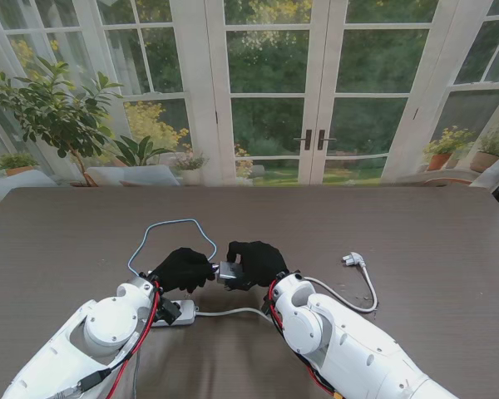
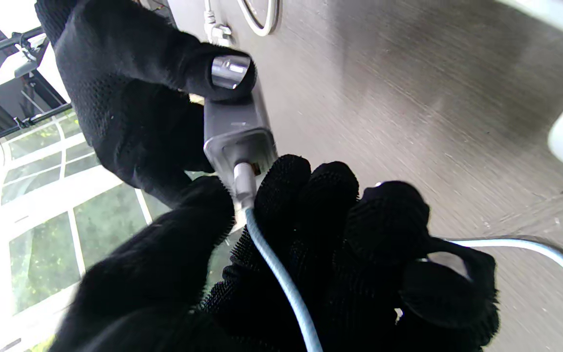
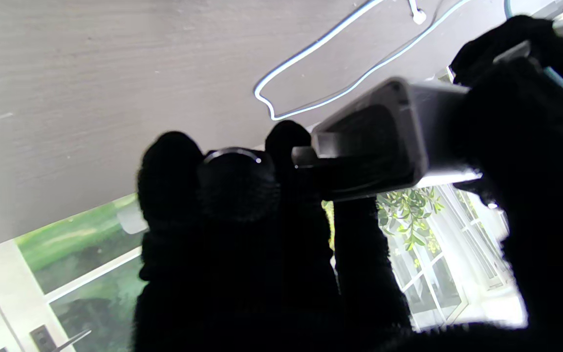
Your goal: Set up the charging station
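In the stand view my two black-gloved hands meet at the table's middle. My right hand (image 1: 256, 262) is shut on a grey charger block (image 1: 229, 273), held just above the table. My left hand (image 1: 183, 268) pinches the white connector (image 2: 245, 178) of a light blue cable (image 1: 170, 224). The connector sits against a port on the charger's end face (image 2: 237, 142). The cable loops away from me across the table and back under my left hand. The right wrist view shows the charger's other end (image 3: 384, 142) with its prongs in shadow.
A white power strip (image 1: 179, 314) lies by my left wrist. Its white cord (image 1: 341, 301) runs behind my right forearm and curls to a plug (image 1: 352, 260) on the right. The dark wooden table (image 1: 416, 224) ends at glass doors.
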Tool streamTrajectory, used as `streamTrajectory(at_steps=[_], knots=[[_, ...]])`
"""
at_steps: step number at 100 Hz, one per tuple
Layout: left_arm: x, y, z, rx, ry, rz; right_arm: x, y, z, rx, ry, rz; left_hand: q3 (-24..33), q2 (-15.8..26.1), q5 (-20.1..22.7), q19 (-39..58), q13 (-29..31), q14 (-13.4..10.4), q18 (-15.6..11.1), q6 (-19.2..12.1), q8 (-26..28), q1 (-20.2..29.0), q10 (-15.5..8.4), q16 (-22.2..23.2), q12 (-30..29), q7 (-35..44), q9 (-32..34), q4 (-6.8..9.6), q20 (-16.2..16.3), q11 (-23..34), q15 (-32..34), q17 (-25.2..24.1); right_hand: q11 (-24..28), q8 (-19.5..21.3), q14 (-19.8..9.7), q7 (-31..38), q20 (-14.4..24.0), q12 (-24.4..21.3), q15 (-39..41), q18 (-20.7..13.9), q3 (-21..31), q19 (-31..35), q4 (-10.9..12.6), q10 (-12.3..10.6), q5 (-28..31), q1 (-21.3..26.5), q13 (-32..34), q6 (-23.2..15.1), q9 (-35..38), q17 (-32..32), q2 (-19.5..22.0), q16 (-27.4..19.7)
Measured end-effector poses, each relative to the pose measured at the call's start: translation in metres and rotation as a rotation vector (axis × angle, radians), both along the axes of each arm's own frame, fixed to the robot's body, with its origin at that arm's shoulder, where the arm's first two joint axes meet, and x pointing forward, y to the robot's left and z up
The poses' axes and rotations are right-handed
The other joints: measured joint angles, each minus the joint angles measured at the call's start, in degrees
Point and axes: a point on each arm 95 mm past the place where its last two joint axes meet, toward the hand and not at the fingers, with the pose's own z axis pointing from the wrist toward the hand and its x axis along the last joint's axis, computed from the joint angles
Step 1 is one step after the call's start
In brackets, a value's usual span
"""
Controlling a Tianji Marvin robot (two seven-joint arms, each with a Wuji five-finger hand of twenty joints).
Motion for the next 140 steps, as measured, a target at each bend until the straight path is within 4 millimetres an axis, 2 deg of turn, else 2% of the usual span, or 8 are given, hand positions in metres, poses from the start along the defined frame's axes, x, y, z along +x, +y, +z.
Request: streamTrajectory(at_steps=[9, 20, 65, 72, 89, 106, 125, 140], knots=[[-0.002, 0.003, 0.001, 0.013, 0.003, -0.004, 0.000, 0.004, 0.005, 0.017, -0.002, -0.009, 3.73, 1.27, 1.54, -0.91, 0.24, 0.40, 0.71, -0.68, 2.18, -6.62, -0.21, -1.71, -1.45, -2.02, 0.75, 1.96, -0.81, -0.86, -2.54, -0.76, -0.01, 0.00, -0.08, 0.00, 0.01, 0.56, 0.00, 0.00, 0.00, 0.00, 0.00, -0.18, 0.00, 0.00, 0.00, -0.01, 0.00, 0.00, 0.00, 0.00], [-0.004, 0.006, 0.003, 0.027, 0.003, 0.000, -0.001, 0.007, 0.010, 0.032, -0.006, -0.014, 3.35, 2.17, 4.23, -1.45, 1.66, 0.42, 1.43, -2.24, 4.68, -11.12, -0.84, -2.82, -1.71, -0.75, 2.99, 2.19, -1.66, -0.87, -3.66, -0.32, -0.01, 0.00, -0.19, 0.00, 0.01, 0.92, 0.00, 0.00, 0.00, 0.00, 0.00, -0.39, 0.00, 0.00, 0.00, -0.01, 0.00, 0.00, 0.00, 0.00], [-0.008, 0.026, 0.009, 0.057, 0.008, 0.039, -0.002, 0.008, 0.019, 0.046, -0.001, -0.020, 2.93, 2.50, 6.54, -1.38, 3.35, 0.85, 1.61, -3.31, 11.59, -15.35, -0.91, -3.24, -1.54, 10.69, 4.39, 1.91, -2.76, 1.21, -2.36, 2.52, -0.01, 0.00, -0.31, -0.01, 0.04, 1.13, 0.00, 0.00, 0.00, 0.00, -0.01, -0.60, 0.00, 0.00, 0.00, -0.01, 0.00, 0.00, 0.00, 0.00], [-0.009, 0.028, 0.010, 0.059, 0.009, 0.036, -0.005, 0.008, 0.023, 0.048, -0.001, -0.024, 2.90, 2.50, 7.92, 0.67, 3.34, 0.85, 1.78, -4.10, 12.98, -15.60, -1.28, -2.93, 0.09, 15.66, 4.97, 1.92, -2.68, 6.45, 2.40, 3.88, -0.01, 0.00, -0.33, -0.01, 0.12, 1.14, 0.00, 0.00, 0.00, 0.00, -0.02, -0.63, 0.00, 0.00, 0.00, -0.01, 0.00, 0.00, 0.00, 0.00], [-0.009, 0.030, 0.012, 0.089, -0.019, 0.012, -0.008, 0.010, 0.024, 0.051, 0.002, -0.027, 0.31, 6.75, 11.38, 7.99, 4.76, -2.15, 2.06, -8.35, 22.34, -20.25, -4.94, -2.62, -0.20, 42.88, 5.97, 2.24, -6.02, 33.05, 23.09, 12.56, -0.01, 0.00, -0.36, -0.01, 0.40, 1.14, 0.00, 0.00, 0.00, 0.00, -0.02, -0.70, 0.00, 0.00, 0.00, -0.01, 0.00, 0.00, 0.00, 0.00], [-0.007, 0.029, 0.013, 0.134, -0.066, -0.026, -0.009, 0.011, 0.023, 0.062, 0.010, -0.034, -2.23, 6.75, 11.39, 8.75, 4.87, -5.83, -3.19, -11.28, 28.68, -20.15, -7.96, -2.62, -1.92, 54.16, 5.98, 2.24, -4.33, 42.02, 30.31, 13.49, -0.01, 0.00, -0.38, -0.01, 0.43, 1.14, 0.00, 0.00, 0.00, 0.00, -0.02, -0.71, 0.00, 0.00, 0.00, -0.01, 0.00, 0.00, 0.00, 0.00], [-0.008, 0.031, 0.015, 0.137, -0.046, -0.065, -0.009, 0.012, 0.022, 0.064, 0.016, -0.040, -1.45, 3.10, 11.38, 8.75, 4.88, -6.78, -5.16, -12.29, 26.54, -20.15, -8.72, -3.80, -3.95, 52.60, 5.98, 3.62, -3.81, 40.97, 31.14, 13.85, -0.01, 0.00, -0.38, -0.01, 0.45, 1.12, 0.00, 0.00, 0.00, 0.00, -0.02, -0.77, 0.00, 0.00, 0.00, -0.01, 0.00, 0.00, 0.00, 0.00], [-0.010, 0.034, 0.015, 0.125, -0.036, -0.084, -0.009, 0.012, 0.022, 0.070, 0.023, -0.045, 1.35, 0.53, 10.83, 8.75, 4.88, -9.12, -8.02, -11.92, 16.51, -20.12, -8.76, -4.69, -2.69, 34.64, 5.99, 3.64, -9.02, 24.25, 30.07, 13.89, -0.02, 0.00, -0.39, -0.01, 0.47, 1.10, 0.00, 0.00, 0.00, 0.00, -0.02, -0.82, 0.00, 0.00, 0.00, -0.01, 0.00, -0.04, 0.00, 0.00]])
